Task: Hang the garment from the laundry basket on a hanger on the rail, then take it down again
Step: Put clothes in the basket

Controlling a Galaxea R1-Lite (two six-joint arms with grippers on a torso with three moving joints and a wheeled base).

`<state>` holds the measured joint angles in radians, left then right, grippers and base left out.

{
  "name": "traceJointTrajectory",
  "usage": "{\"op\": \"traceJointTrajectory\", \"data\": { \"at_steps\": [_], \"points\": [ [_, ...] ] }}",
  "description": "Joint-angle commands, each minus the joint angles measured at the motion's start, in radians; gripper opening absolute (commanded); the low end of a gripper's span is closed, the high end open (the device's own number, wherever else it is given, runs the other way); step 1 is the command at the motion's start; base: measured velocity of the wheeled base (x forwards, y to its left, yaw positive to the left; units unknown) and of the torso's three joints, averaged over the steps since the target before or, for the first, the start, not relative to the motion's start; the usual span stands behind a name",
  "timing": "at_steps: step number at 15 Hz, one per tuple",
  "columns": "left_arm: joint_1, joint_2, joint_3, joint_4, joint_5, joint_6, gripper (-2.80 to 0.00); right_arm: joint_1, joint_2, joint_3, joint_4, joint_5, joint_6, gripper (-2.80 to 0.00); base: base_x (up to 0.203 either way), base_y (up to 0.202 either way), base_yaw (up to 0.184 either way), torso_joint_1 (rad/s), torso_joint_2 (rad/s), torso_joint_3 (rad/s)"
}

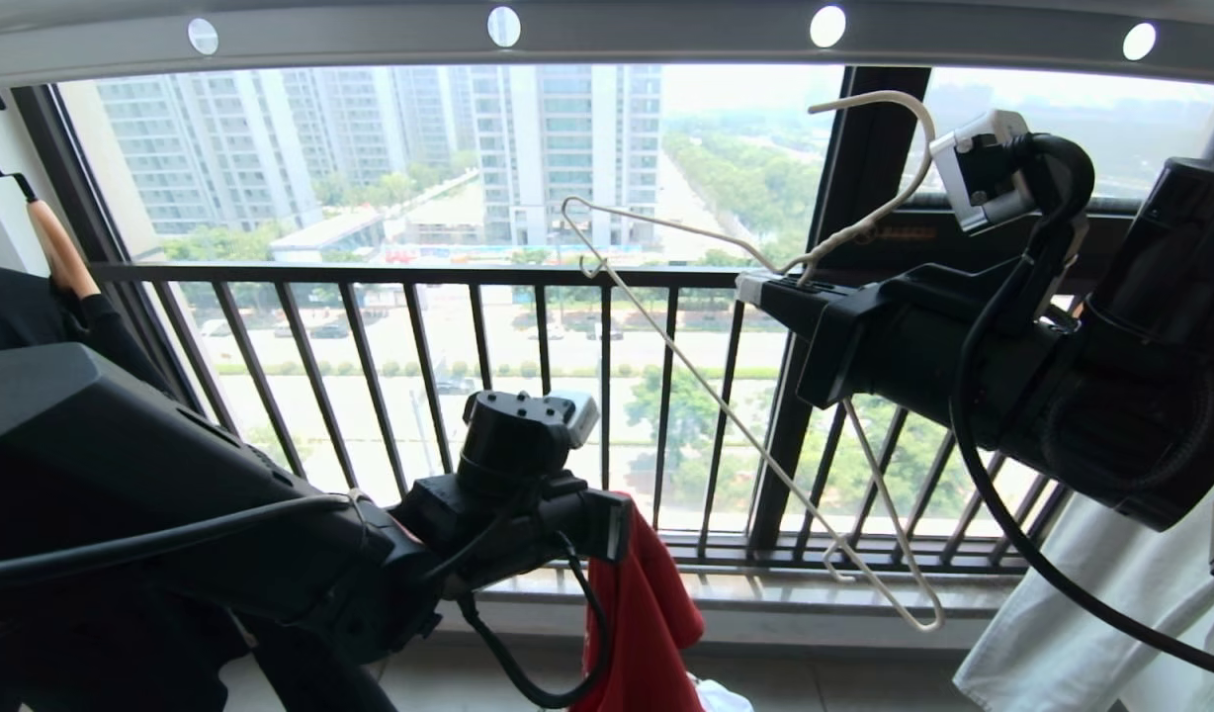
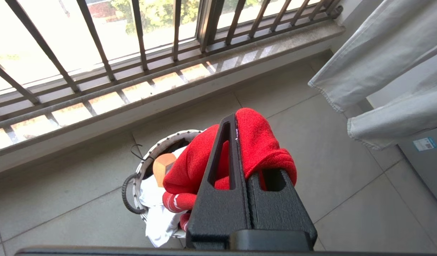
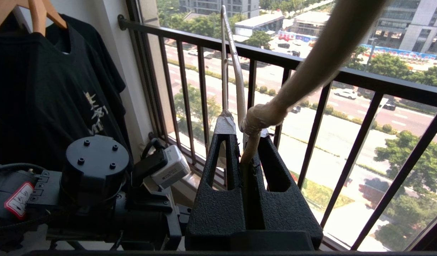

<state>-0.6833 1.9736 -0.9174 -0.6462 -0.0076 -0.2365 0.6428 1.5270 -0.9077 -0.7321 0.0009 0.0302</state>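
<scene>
Head view alone shows the rail (image 1: 666, 35); the basket (image 2: 133, 177) is seen only by the left wrist. The left claw (image 2: 236, 121) is clamped on the garment (image 2: 261, 142), the right claw (image 3: 245, 142) on the hanger (image 3: 236, 71).

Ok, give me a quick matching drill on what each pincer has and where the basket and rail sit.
Things:
1. left pincer
2. right pincer
3. round white-mesh laundry basket
4. long grey holed metal rail

States:
a. overhead, nothing hung on it in view
b. shut on thin white wire hanger
c. on the tiled floor, white cloth inside
d. shut on red T-shirt

Pairs: 1-d, 2-b, 3-c, 4-a
</scene>
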Motion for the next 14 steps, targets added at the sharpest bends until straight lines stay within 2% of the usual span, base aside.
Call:
{"op": "traceJointTrajectory", "data": {
  "at_steps": [1,3,14],
  "points": [
    [0.014,0.134,0.008,-0.146,0.029,0.020,-2.80,0.000,-0.013,0.000,-0.003,0.001,-0.001,-2.80,0.000,0.000,0.000,0.000,0.00,0.000],
    [0.016,0.181,0.004,-0.182,0.061,0.026,-2.80,0.000,-0.020,-0.002,-0.003,0.001,-0.001,-2.80,0.000,0.000,0.000,0.000,0.00,0.000],
    [0.021,0.232,-0.022,-0.188,0.102,0.028,-2.80,0.000,-0.031,-0.002,-0.003,0.001,-0.003,-2.80,0.000,0.000,0.000,0.000,0.00,0.000]
  ]
}}
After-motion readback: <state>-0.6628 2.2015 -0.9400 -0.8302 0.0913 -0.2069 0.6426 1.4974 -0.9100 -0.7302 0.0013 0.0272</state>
